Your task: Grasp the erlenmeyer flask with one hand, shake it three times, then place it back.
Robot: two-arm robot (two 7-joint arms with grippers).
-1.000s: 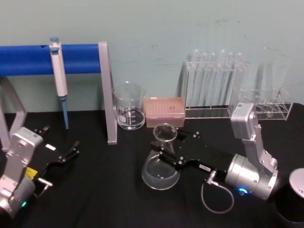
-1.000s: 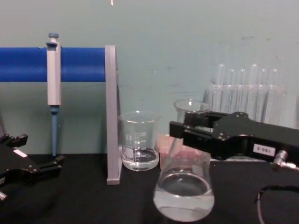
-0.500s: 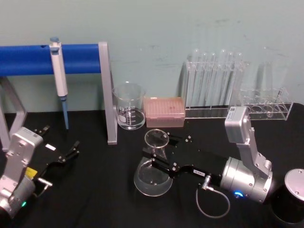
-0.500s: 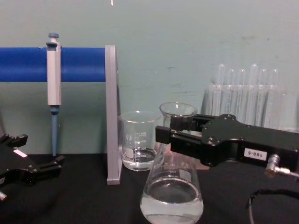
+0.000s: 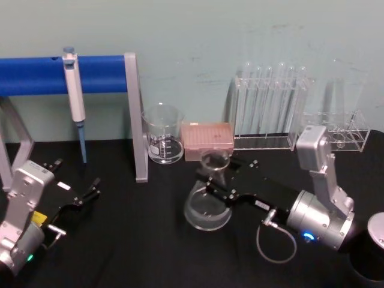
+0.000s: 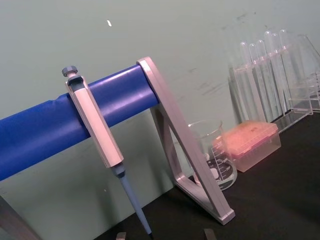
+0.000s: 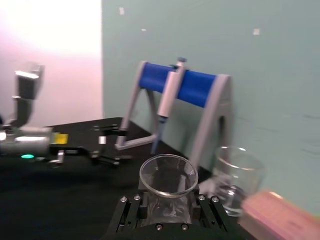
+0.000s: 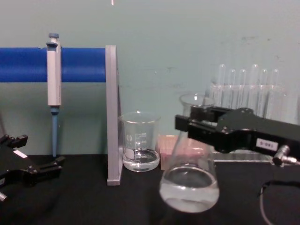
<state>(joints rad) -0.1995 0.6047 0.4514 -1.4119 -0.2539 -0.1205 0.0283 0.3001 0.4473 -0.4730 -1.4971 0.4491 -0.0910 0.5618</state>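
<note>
Right claw grips the flask by its neck, near the beaker; left claw rests open at the left of the bench

The right gripper seems clamped on the neck of the erlenmeyer flask, a beaker near behind it.

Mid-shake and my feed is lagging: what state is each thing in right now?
erlenmeyer flask: near upright, neck clamped, a little clear liquid in its base.
right pincer: shut on the flask's neck.
left pincer: open, parked at the left.
beaker: upright on the table, a little liquid inside.
pipette: hanging on the blue bar.
test tubes: upright in their rack.
</note>
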